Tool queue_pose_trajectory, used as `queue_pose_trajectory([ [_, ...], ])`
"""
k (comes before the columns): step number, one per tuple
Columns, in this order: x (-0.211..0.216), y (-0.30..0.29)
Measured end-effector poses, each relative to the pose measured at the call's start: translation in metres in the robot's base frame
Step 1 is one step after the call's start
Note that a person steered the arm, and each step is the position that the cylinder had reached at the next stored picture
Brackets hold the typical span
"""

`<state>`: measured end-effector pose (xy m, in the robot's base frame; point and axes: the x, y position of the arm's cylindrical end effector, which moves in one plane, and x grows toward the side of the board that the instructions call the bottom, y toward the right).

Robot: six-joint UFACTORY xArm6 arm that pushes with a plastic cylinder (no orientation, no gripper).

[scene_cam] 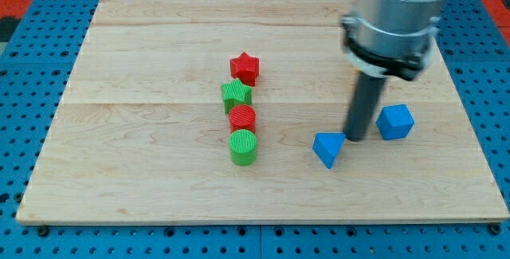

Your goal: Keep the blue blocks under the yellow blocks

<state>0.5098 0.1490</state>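
Note:
Two blue blocks lie on the wooden board (143, 171) toward the view's right. A blue triangular block (327, 148) sits lower, and a blue cube-like block (395, 121) sits to its upper right. My tip (355, 138) stands between them, just right of and touching or nearly touching the triangular block, and left of the cube-like block. No yellow block is in view; the arm hides part of the board's upper right.
A column of blocks stands at the board's middle: a red star (245, 68), a green star (236, 96), a red cylinder (242, 119), a green cylinder (243, 147). The arm's grey body (394, 16) looms at the upper right. Blue pegboard (24, 92) surrounds the board.

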Motion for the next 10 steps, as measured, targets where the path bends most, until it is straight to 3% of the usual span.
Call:
queue_pose_trajectory([
  [2,0.019,0.034],
  [3,0.021,0.089],
  [5,-0.024,0.044],
  [7,-0.030,0.033],
  [10,0.068,-0.020],
])
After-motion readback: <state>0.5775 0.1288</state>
